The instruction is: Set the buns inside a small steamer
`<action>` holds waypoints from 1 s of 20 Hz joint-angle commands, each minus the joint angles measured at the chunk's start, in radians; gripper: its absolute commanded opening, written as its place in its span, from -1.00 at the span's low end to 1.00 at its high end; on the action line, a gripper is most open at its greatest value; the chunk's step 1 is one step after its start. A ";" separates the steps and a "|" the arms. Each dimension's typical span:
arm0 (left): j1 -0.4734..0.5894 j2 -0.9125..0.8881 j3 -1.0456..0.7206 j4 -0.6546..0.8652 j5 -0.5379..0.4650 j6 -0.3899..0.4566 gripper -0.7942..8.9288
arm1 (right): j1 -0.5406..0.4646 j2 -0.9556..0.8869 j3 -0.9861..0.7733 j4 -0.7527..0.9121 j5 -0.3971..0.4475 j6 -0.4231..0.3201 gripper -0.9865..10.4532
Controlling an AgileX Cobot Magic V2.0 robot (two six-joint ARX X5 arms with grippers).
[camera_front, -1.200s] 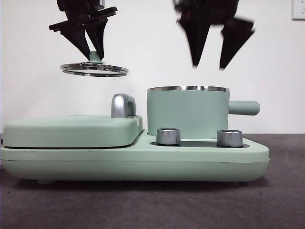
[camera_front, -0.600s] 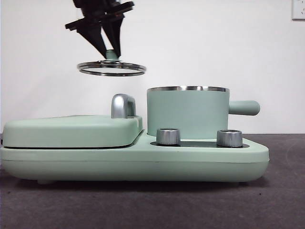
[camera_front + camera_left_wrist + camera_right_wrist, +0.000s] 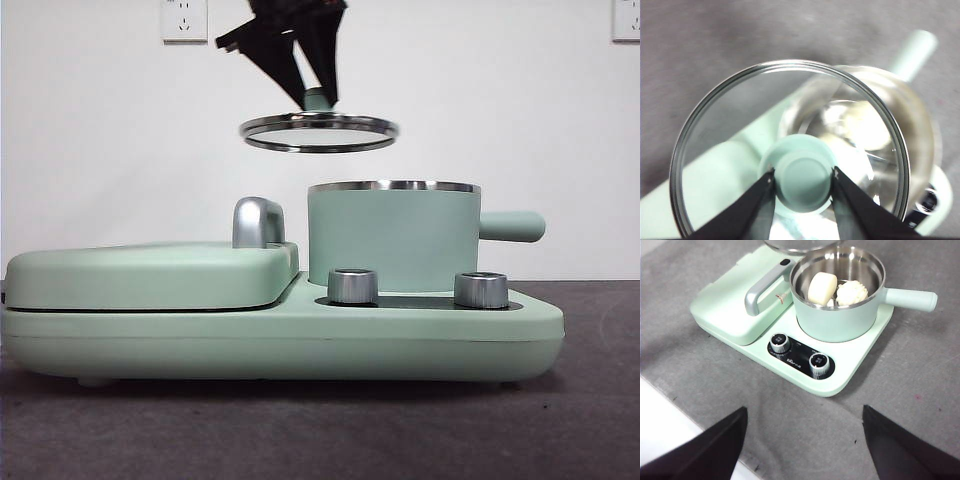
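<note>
Overhead, the steel-rimmed glass lid (image 3: pixel 319 132) is held in the air by the left gripper (image 3: pixel 804 187), whose black jaws are clenched on the lid's green knob (image 3: pixel 802 176). In the front view the lid is seen level, above and slightly to the left of the small steamer (image 3: pixel 392 237), with a clear gap between the two. The steamer is left uncovered on the mint-green cooker base (image 3: pixel 852 370), beside the flat griddle lid (image 3: pixel 730 305) with its chrome handle (image 3: pixel 761 286). Both buns are shown inside the pot, side by side: the smooth bun (image 3: pixel 821 288) nearer the griddle, the ribbed bun (image 3: pixel 852 292) nearer the pot's side handle (image 3: pixel 910 298). Two steel dials (image 3: pixel 780 342) are seen on the base's front. The right gripper (image 3: pixel 805 440) is held well back from the cooker, its jaws spread wide and grasping nothing.
</note>
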 commanded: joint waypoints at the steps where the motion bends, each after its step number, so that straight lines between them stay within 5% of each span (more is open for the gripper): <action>1: -0.036 -0.013 0.040 0.014 0.002 -0.016 -0.60 | 0.007 -0.106 -0.051 0.011 -0.013 0.034 -0.19; 12: -0.161 -0.011 0.021 0.053 0.002 -0.018 -0.60 | 0.006 -0.237 -0.103 0.000 -0.021 0.045 -0.19; 20: -0.159 -0.011 0.021 0.074 0.002 -0.030 -0.61 | 0.006 -0.237 -0.103 0.000 -0.019 0.045 0.03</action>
